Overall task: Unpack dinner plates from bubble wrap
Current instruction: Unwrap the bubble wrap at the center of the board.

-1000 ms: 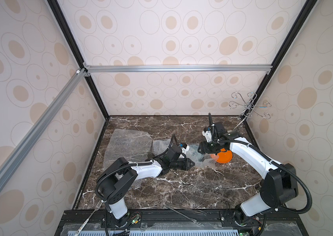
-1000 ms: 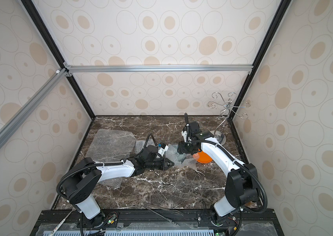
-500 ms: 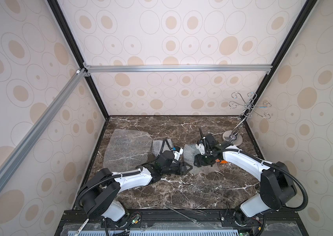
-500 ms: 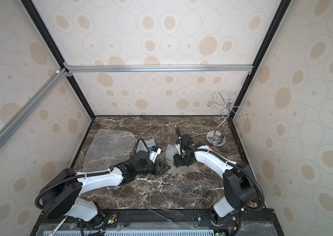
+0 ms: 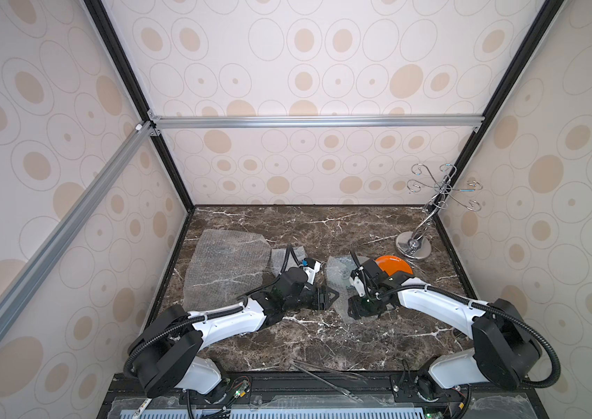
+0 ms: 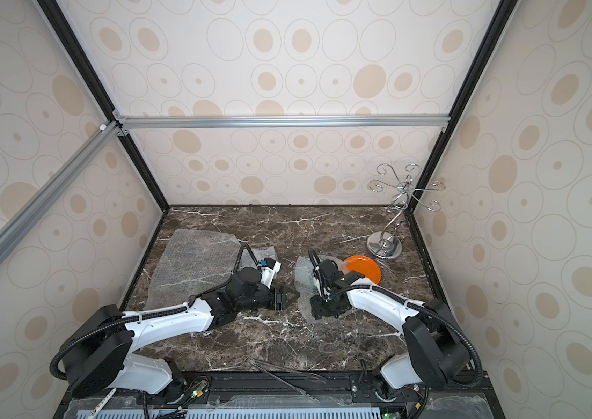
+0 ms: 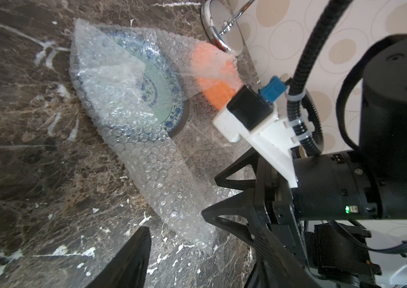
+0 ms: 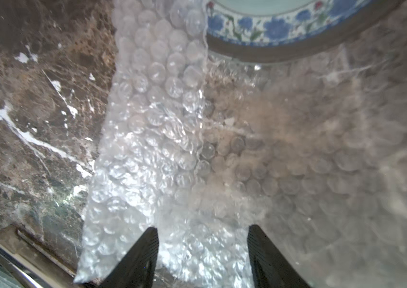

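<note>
Two dinner plates [image 5: 396, 265] [image 7: 163, 98], three bubble wrap sheets [image 5: 225, 268] [image 5: 280, 257] [image 5: 338, 269], left pincer [image 5: 334, 296] wide, right pincer [image 8: 202, 227] wide.

A clear bubble wrap sheet [image 7: 127, 124] is veiling half the pale blue-rimmed round plate [image 7: 165, 99]; the right arm [image 5: 432, 295] is covering the eight-o'clock edge of the bright orange round plate [image 5: 396, 265].

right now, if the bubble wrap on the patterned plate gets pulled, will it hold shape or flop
Probably floppy: the bubble wrap lies creased and folded. Likely light, being thin clear film. The patterned plate, partly inside, may slide along.
</note>
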### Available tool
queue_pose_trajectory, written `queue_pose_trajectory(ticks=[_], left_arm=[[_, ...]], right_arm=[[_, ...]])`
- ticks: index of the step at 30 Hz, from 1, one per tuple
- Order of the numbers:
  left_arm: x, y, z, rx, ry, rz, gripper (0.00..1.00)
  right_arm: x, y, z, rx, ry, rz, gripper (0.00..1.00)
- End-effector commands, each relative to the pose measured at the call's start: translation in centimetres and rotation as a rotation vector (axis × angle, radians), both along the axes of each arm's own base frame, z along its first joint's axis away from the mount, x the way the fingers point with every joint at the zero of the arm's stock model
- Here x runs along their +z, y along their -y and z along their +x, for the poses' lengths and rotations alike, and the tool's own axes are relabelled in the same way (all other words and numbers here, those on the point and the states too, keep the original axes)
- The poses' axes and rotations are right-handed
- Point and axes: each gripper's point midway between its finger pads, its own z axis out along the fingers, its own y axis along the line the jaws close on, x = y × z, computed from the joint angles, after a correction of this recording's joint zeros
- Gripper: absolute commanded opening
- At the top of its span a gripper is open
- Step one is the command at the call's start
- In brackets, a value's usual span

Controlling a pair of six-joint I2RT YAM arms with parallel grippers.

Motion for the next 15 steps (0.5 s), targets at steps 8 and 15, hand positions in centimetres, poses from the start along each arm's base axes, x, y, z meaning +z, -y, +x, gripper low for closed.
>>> queue_pose_trajectory(ticks=[8,15], left_arm=[[0.3,0.9,0.6,0.004,-0.002,0.009,0.68],[-0.4,0.3,1.0,0.017,0.004,0.070,0.68]], right_arm=[[-1.0,0.0,-0.3,-0.037,0.016,0.003,0.60],[1.1,-1.0,0.3,-0.032,0.042,0.053,0.60]])
